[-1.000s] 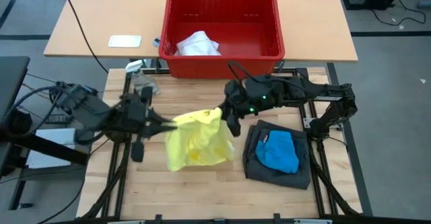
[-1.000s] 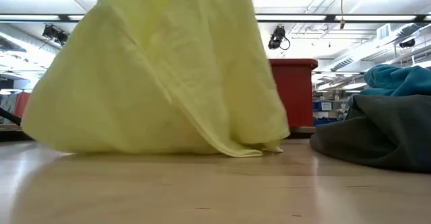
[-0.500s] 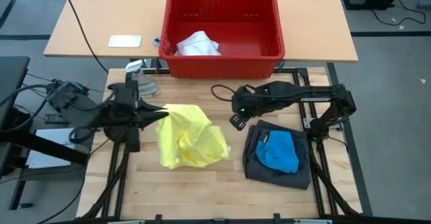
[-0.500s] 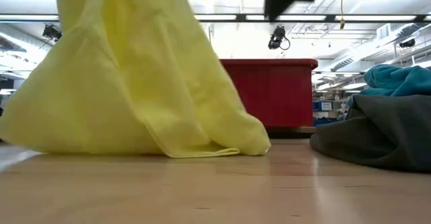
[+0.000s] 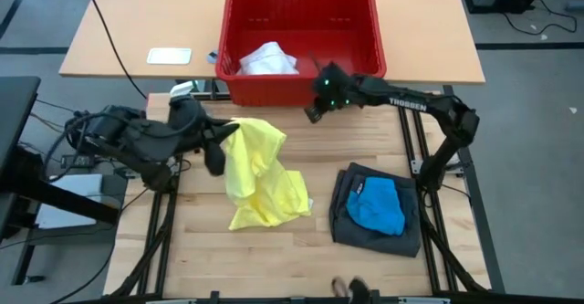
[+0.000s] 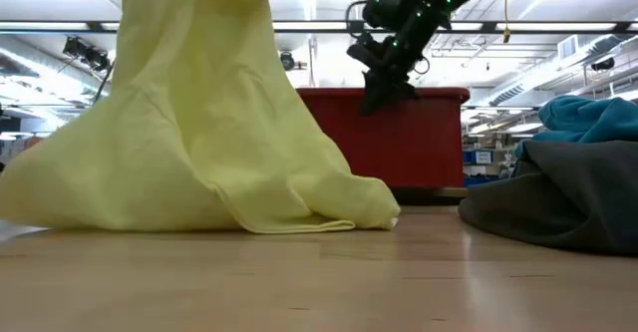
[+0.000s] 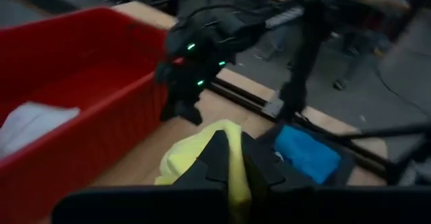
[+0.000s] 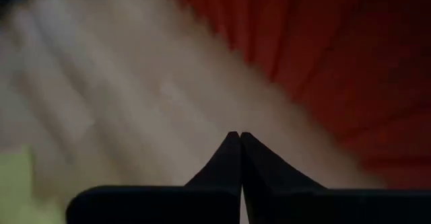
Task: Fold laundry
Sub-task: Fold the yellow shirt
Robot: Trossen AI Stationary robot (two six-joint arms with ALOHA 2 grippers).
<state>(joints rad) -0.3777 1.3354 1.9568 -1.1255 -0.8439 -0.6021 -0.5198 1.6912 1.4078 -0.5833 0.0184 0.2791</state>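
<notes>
The red basket (image 5: 301,44) stands at the far edge of the wooden worktop (image 5: 274,258) and serves as the landmark here. A white cloth (image 5: 267,60) lies inside it, toward its left side.

The left gripper (image 5: 222,132) is just in front of the basket's left front corner, its fingers (image 7: 219,158) clenched on the top edge of the yellow shirt (image 5: 260,172). The shirt hangs from that grip and drapes down onto the worktop in front of the basket's left half, its lower part spread in loose folds; the low view shows it lifted high on one side with the hem resting on the wood (image 6: 199,172).

The right gripper (image 5: 313,112) hovers right in front of the basket's front wall, near its middle, above the worktop and apart from the shirt. Its fingers (image 8: 236,163) are pressed together and hold nothing.

In front of the basket's right end, well toward the near edge, the dark grey shorts (image 5: 370,226) lie in a heap with the bright blue piece (image 5: 376,204) on top of them.
</notes>
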